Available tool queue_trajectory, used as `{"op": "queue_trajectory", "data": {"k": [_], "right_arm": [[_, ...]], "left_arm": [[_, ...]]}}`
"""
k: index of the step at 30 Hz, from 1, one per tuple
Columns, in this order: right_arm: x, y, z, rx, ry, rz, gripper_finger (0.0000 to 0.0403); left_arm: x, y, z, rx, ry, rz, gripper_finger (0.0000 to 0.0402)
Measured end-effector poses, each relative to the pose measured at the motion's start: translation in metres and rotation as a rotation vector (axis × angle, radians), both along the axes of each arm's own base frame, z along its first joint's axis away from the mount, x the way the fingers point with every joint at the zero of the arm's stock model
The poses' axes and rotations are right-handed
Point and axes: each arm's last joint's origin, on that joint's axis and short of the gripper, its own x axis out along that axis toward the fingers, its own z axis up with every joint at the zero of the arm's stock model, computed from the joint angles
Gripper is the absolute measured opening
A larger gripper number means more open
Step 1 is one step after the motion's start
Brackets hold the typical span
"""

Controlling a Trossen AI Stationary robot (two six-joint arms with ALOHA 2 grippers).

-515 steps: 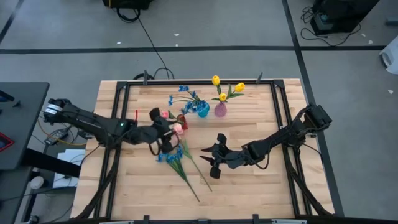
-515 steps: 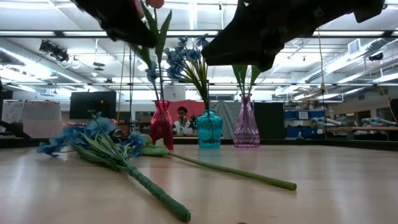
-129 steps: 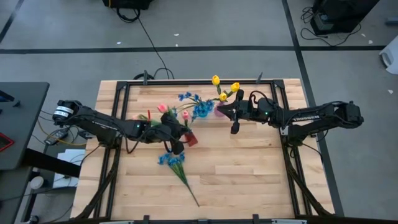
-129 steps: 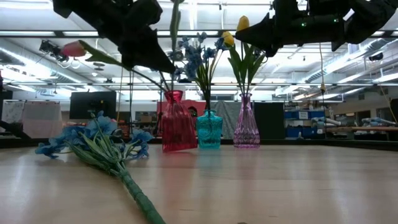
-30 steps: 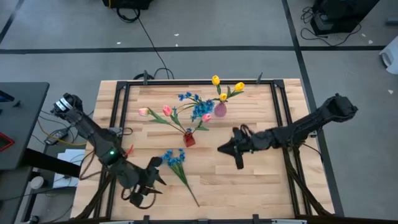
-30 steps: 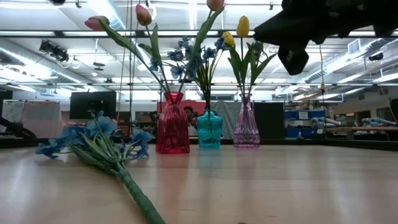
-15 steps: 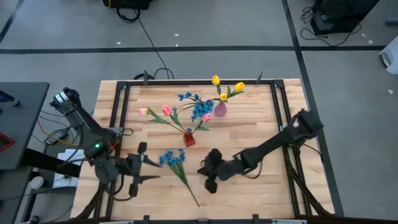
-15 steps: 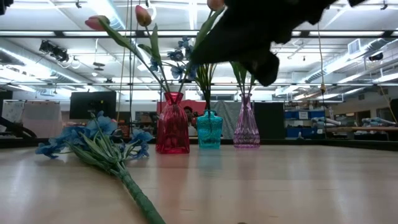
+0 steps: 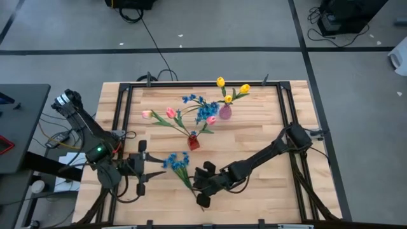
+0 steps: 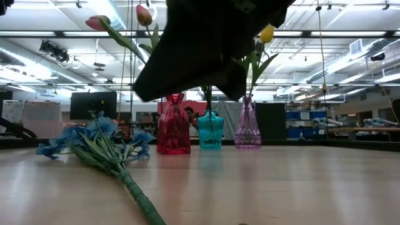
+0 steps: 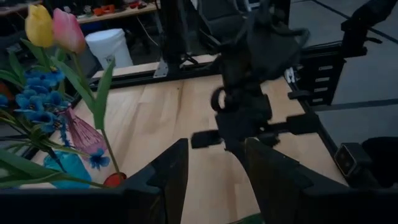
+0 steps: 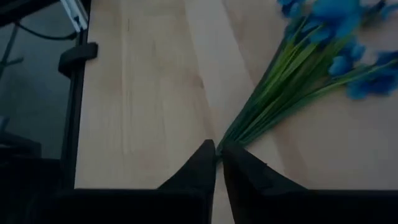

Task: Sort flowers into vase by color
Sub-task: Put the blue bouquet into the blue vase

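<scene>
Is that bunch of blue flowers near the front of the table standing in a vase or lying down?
Lying down. The bunch of small blue blossoms rests flat on the wooden table, stem along the boards, outside every vase.

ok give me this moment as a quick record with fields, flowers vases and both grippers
red vase: pink tulips, standing
teal vase: blue blossoms
pink vase: yellow tulips
loose blue bunch: lying flat on the table, not yet in a vase
right gripper: low over the loose bunch's stem, fingers nearly together
left gripper: open, at the table's left edge beside the loose bunch, holding nothing
</scene>
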Motion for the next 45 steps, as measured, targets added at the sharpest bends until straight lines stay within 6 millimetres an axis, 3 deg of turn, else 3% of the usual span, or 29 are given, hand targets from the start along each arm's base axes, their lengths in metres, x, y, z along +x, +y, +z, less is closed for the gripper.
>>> {"op": "queue_trajectory", "data": {"k": [6,14,22,31,45], "right_arm": [[0.018,0.011,-0.008,0.044,0.058,0.017,0.0068],[0.034,0.023,-0.003,-0.015,0.247,-0.073,0.0072],[0.04,0.027,-0.022,0.008,0.306,-0.048,0.0072],[0.041,0.029,-0.029,0.011,0.31,-0.036,0.0071],[0.048,0.028,-0.019,-0.019,0.228,-0.004,0.0071]], "left_arm": [[-0.001,0.002,-0.002,0.034,0.009,0.028,0.0165],[-0.001,0.003,-0.004,0.058,0.021,0.041,0.0165],[-0.001,0.003,-0.004,0.061,0.023,0.04,0.0165],[-0.001,0.003,-0.005,0.062,0.026,0.041,0.0165],[-0.001,0.004,-0.005,0.062,0.027,0.042,0.0165]]}}
